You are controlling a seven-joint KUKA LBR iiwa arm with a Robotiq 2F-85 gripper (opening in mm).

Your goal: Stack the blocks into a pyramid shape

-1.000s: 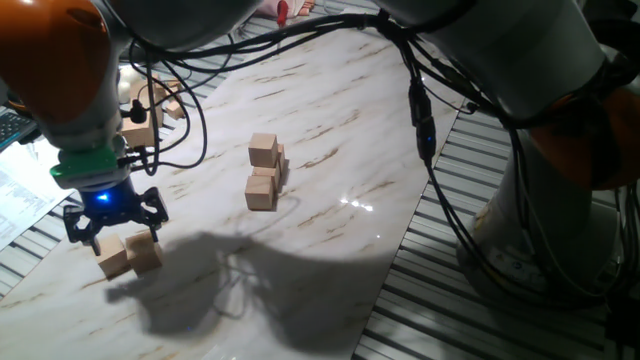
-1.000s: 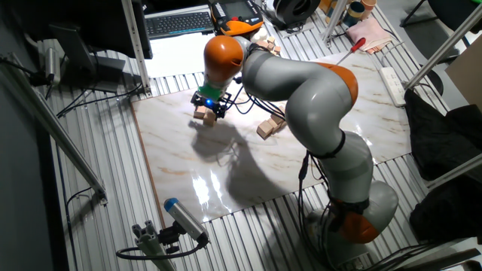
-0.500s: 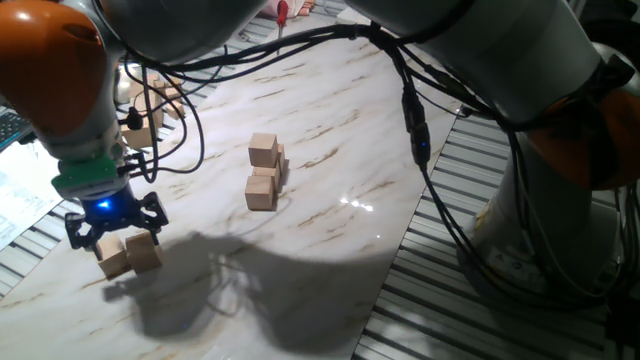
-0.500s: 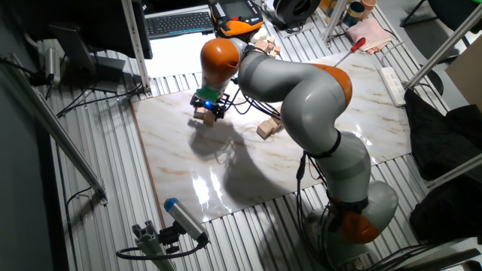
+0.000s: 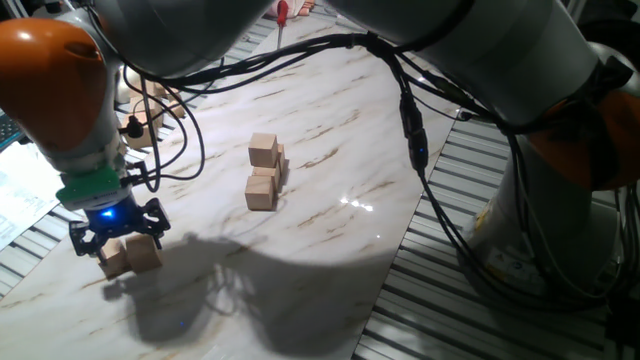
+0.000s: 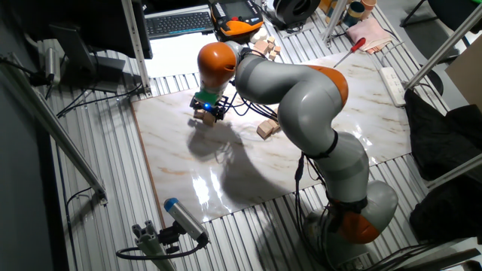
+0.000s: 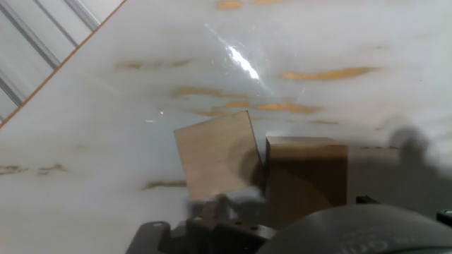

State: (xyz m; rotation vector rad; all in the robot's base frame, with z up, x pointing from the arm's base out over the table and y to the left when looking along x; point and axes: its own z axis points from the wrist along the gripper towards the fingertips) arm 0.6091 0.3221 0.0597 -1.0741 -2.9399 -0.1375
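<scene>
Nearest, at the lower left of one fixed view: the tool (image 5: 113,240), low over a pair of small tan wooden cubes, left cube (image 5: 112,261) and right cube (image 5: 146,254), side by side on the marble tabletop (image 5: 330,130). Fingers spread, as far as the splayed black linkages tell; nothing pinched. Touching the cubes or just above them: cannot tell. In the hand view, the same two: a pale one (image 7: 217,155) turned slightly askew, a shadowed one (image 7: 308,176) just beside it to the right, corners nearly meeting.

Farther, at the middle of the frame: the cube cluster (image 5: 264,172), well apart from the pair. One cube raised on top (image 5: 263,149), one in front at tabletop level (image 5: 260,192), more tucked behind and partly hidden. Probably four there, six with the pair, though an exact count is not possible from here.

Farthest, at the upper left edge: other wooden pieces (image 5: 143,128), off the marble, partly behind cables.

By judgement, early to midway: a start of a stack at the centre, no clean pyramid tiers visible yet. Left to do: grip one of the near pair, carry it over, then the other, and square up the rows.
</scene>
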